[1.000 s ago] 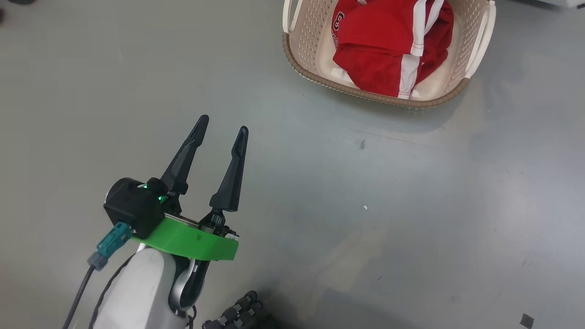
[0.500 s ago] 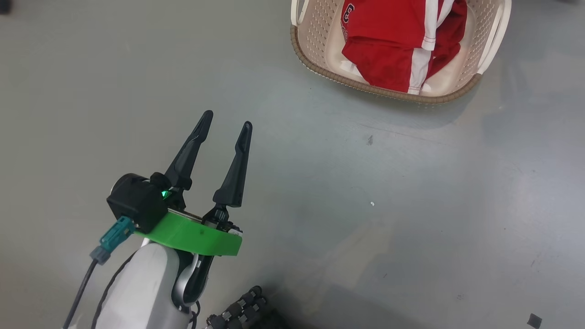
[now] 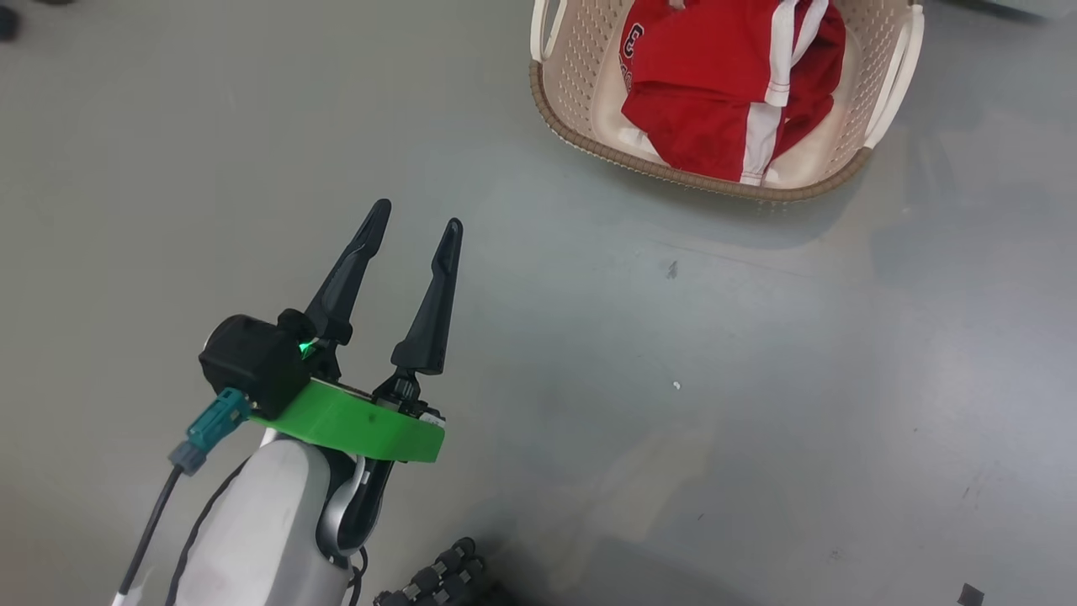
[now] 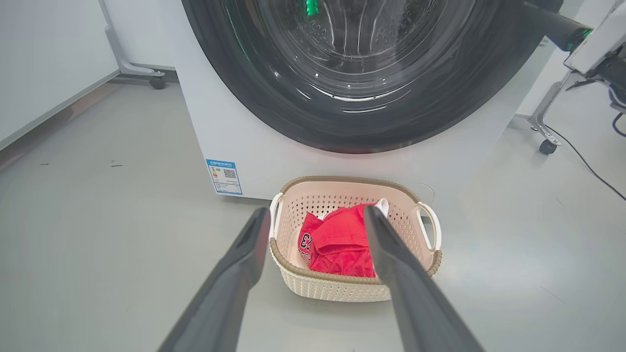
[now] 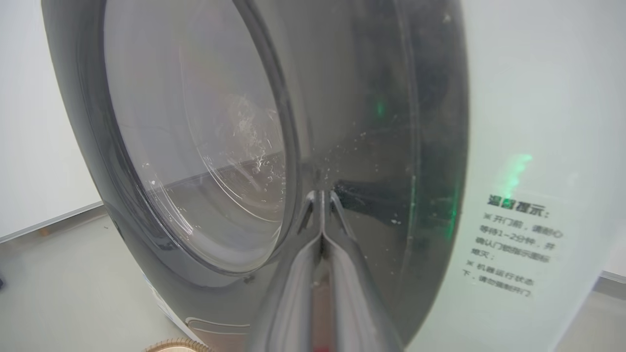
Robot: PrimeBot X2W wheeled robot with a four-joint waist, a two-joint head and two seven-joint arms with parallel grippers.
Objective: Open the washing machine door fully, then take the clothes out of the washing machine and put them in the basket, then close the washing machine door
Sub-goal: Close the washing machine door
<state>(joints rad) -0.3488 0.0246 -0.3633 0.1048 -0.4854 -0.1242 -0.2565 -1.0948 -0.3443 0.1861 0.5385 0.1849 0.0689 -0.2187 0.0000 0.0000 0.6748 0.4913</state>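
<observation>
The cream basket (image 3: 606, 158) stands on the grey floor with the red and white clothes (image 3: 715, 84) lying inside it. My left gripper (image 3: 418, 216) hangs open and empty over bare floor, short of the basket. In the left wrist view the left gripper (image 4: 317, 212) points at the basket (image 4: 342, 179) and the clothes (image 4: 337, 239), with the white washing machine (image 4: 254, 146) behind them. The washing machine door (image 4: 274, 98) lies flat against the machine's front. My right gripper (image 5: 322, 195) is shut with nothing between its fingers, tips against the black rim of the door (image 5: 195, 146).
A blue label (image 4: 224, 176) marks the machine's lower left front. Wheeled stand legs (image 4: 543, 142) and a cable (image 4: 587, 166) lie to the machine's right, another castor (image 4: 156, 80) to its left. My right arm (image 4: 582, 34) reaches in at the door's upper right.
The head view has wobbled slightly, so the camera moved. The basket, the clothes and my open left gripper keep their places.
</observation>
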